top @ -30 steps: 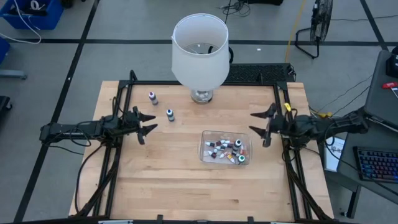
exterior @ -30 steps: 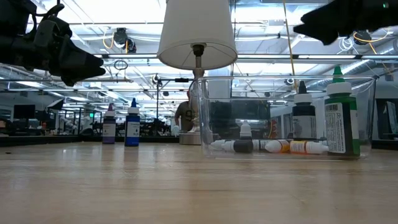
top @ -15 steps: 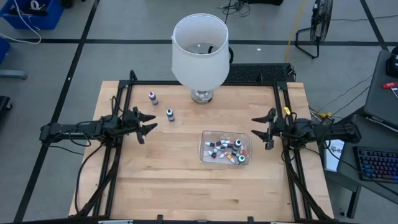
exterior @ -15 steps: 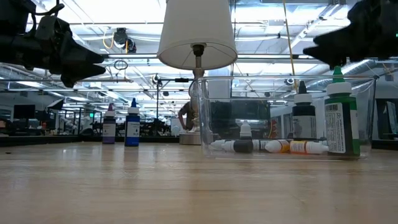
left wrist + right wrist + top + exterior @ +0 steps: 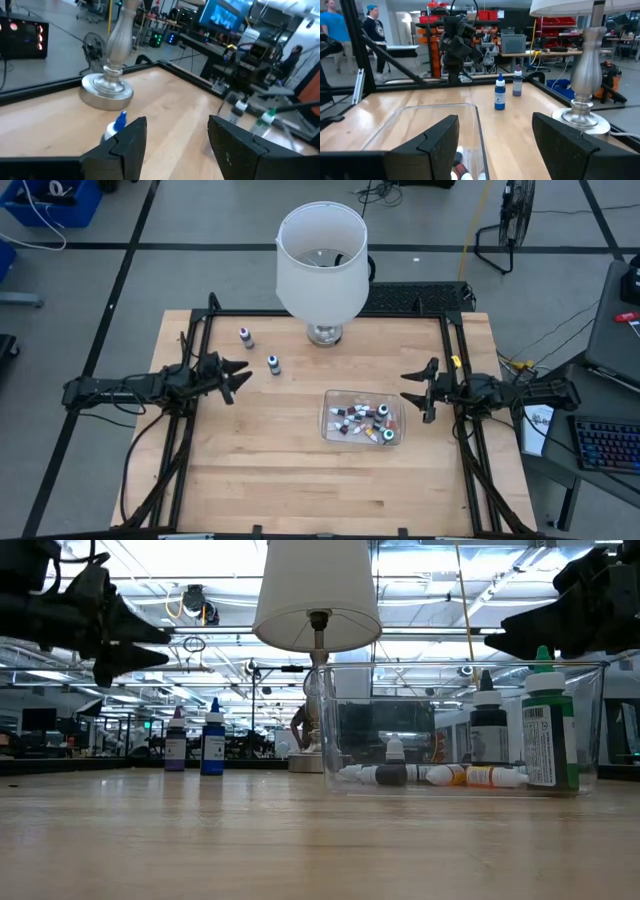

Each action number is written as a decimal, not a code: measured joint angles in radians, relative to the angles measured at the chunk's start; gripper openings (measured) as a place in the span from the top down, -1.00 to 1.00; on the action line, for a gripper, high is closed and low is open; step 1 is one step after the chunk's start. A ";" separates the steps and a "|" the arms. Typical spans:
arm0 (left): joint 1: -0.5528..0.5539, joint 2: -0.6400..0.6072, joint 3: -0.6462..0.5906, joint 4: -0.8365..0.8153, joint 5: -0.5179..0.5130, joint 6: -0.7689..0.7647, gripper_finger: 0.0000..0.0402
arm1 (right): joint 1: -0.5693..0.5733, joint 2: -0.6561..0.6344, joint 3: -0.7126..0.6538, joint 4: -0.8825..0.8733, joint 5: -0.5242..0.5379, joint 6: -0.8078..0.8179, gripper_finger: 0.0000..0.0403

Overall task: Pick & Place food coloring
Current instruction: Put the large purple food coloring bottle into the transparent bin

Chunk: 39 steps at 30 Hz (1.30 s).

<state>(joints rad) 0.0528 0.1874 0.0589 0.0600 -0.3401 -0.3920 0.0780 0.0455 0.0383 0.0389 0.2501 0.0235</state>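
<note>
Several food coloring bottles lie and stand inside a clear plastic tub right of the table's middle. In the low view a green-capped bottle and a dark-capped one stand upright in the tub. A purple bottle and a blue bottle stand on their bases at the far left of the table. My left gripper hovers open at the left edge, level, pointing toward the blue bottle. My right gripper hovers open just right of the tub, level, with nothing between its fingers.
A lamp with a big white shade stands on its metal foot at the far middle of the table. Black frame rails run along the left and right edges. People stand in the room beyond the table.
My right gripper has come down some way but is still well above the height of the tub's rim, still open. My left gripper has rolled about its own pointing line without leaving its place. The bottles and the tub have kept still.
</note>
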 joint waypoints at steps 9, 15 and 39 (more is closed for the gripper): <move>0.055 0.300 0.459 -0.487 -0.148 -0.205 -0.05 | 0.000 0.000 -0.006 0.003 0.005 -0.008 -0.18; 0.275 0.663 0.886 -1.050 -0.022 -0.280 -0.05 | 0.000 0.000 -0.007 0.003 0.006 -0.008 -0.18; 0.855 1.403 1.226 -1.235 0.365 0.208 -0.05 | 0.000 0.000 -0.008 0.003 0.006 -0.009 -0.18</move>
<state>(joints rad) 0.9077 1.5903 1.2846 -1.1754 0.0250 -0.1841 0.0780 0.0460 0.0303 0.0418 0.2562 0.0149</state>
